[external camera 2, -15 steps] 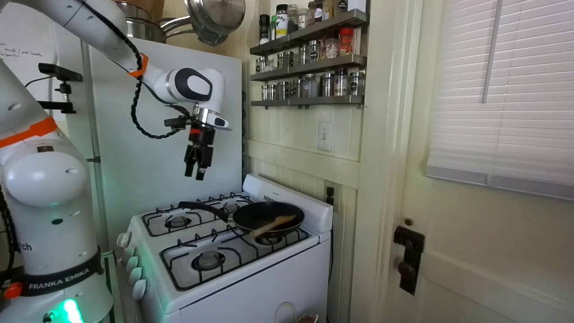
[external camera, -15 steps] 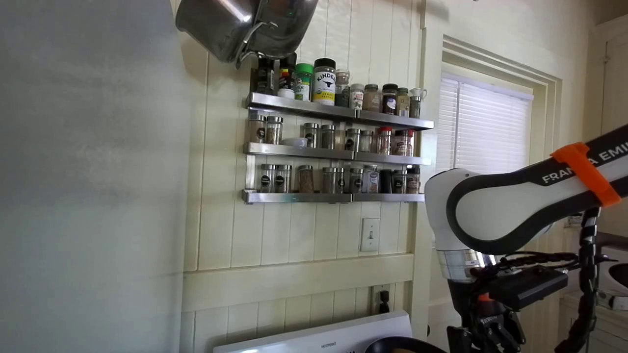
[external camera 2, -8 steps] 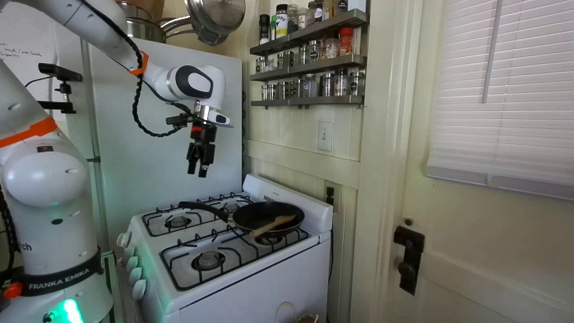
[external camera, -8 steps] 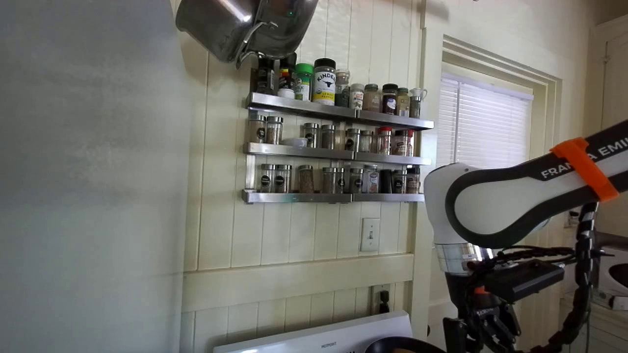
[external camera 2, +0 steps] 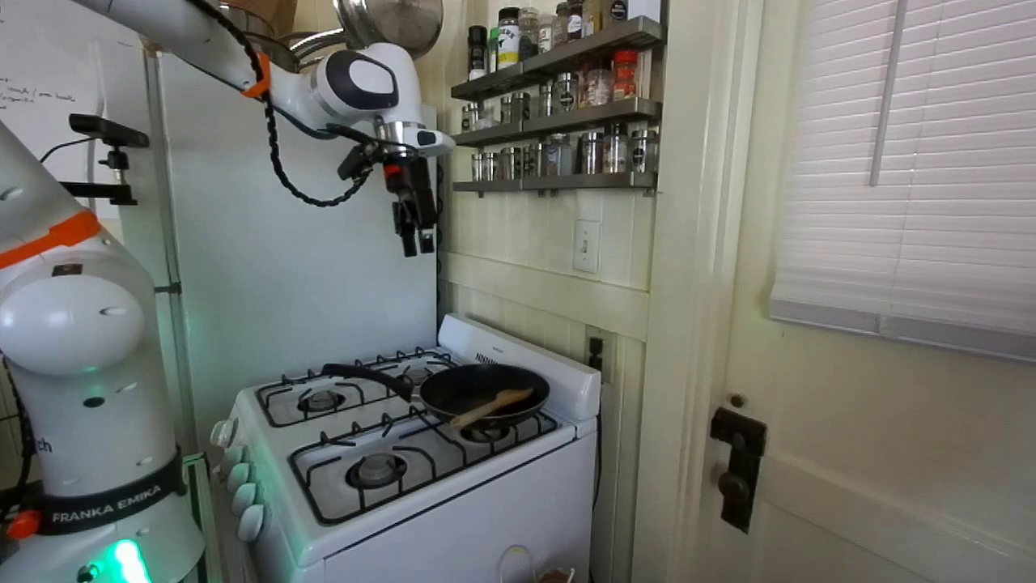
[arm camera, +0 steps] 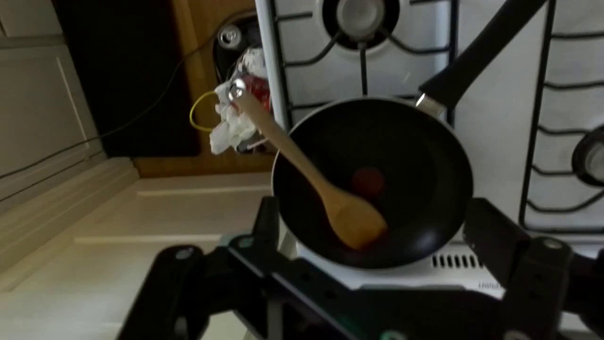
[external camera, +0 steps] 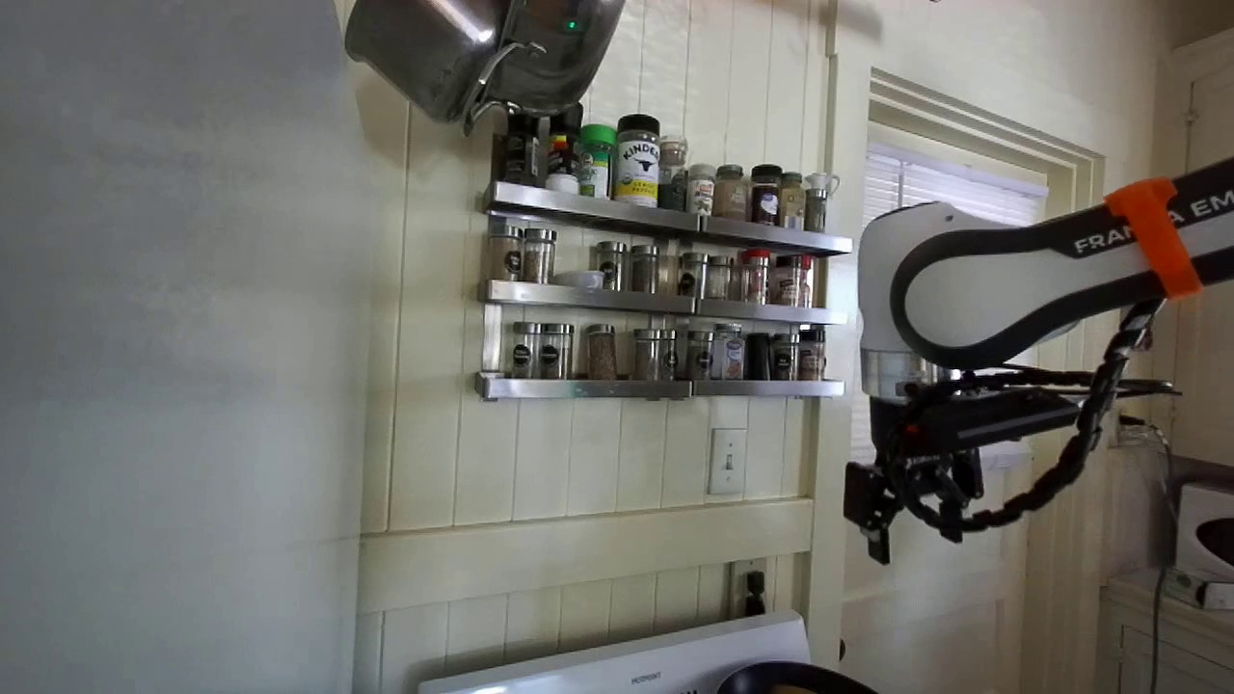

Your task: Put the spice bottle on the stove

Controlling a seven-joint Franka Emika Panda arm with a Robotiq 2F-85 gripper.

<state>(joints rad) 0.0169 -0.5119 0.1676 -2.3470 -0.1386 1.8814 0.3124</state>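
Note:
Several spice bottles stand upright on metal wall racks, among them a white-and-yellow bottle with a black lid [external camera: 637, 164], seen in both exterior views [external camera 2: 508, 40]. The frames do not show which one is the task's bottle. My gripper [external camera 2: 418, 244] is open and empty, pointing down high above the stove and below the level of the lowest rack. It also shows in an exterior view [external camera: 914, 540], right of the racks. In the wrist view its fingers [arm camera: 373, 210] are wide apart with nothing between them. The white stove [external camera 2: 453, 518] lies below; its surface shows in the wrist view [arm camera: 500, 156].
A black pan [external camera 2: 453, 385] with a wooden spoon [arm camera: 356, 219] across it sits on a back burner. A steel pot [external camera: 434, 58] hangs near the racks. The fridge [external camera 2: 299, 243] stands beside the stove. A bag of cans [arm camera: 236, 120] lies beside the stove.
My gripper first rose slightly, then rose clearly and moved towards the wall with the racks. The arm lifted with it. The bottles, pan and spoon have not moved.

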